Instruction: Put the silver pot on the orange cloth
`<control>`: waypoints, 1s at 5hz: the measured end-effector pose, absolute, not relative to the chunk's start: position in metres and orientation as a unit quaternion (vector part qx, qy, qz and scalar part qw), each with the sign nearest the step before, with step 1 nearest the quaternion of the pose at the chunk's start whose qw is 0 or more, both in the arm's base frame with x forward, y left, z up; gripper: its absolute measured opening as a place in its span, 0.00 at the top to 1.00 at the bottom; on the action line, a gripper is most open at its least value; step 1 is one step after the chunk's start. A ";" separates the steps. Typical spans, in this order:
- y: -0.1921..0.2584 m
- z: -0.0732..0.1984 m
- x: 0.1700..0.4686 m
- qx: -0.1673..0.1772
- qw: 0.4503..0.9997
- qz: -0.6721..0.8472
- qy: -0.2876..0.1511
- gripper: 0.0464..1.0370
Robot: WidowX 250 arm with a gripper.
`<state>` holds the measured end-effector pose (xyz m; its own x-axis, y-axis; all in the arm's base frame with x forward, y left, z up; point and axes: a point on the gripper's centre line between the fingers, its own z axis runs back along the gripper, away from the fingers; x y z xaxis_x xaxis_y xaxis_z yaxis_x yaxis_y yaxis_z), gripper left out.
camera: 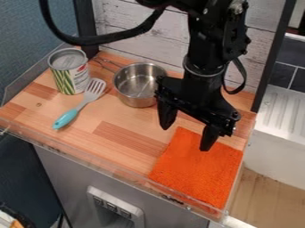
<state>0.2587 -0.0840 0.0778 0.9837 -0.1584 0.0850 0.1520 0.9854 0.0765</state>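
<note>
Claw (187,138) spread wide, empty — hanging over far edge of orange cloth (199,171). Silver pot (138,83) on table (113,131), between can (69,73) and arm, near spatula (83,102).

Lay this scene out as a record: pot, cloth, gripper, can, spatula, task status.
pot: silver pot, upright on the wooden counter, handle toward the back wall
cloth: orange cloth, flat, at the counter's front right in the picture
gripper: black gripper, open, above the cloth's back edge
can: upright can, left of the pot
spatula: slotted spatula, turquoise handle toward the front
status: pot not on cloth
</note>
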 end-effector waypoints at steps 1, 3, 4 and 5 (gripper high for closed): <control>-0.083 0.070 0.258 0.039 0.996 -0.079 -0.031 0.04; -0.045 0.060 0.307 0.043 0.998 -0.041 -0.030 0.04; -0.021 0.059 0.336 0.055 0.997 -0.023 -0.039 0.04; -0.004 0.043 0.356 0.058 0.998 -0.013 -0.027 0.04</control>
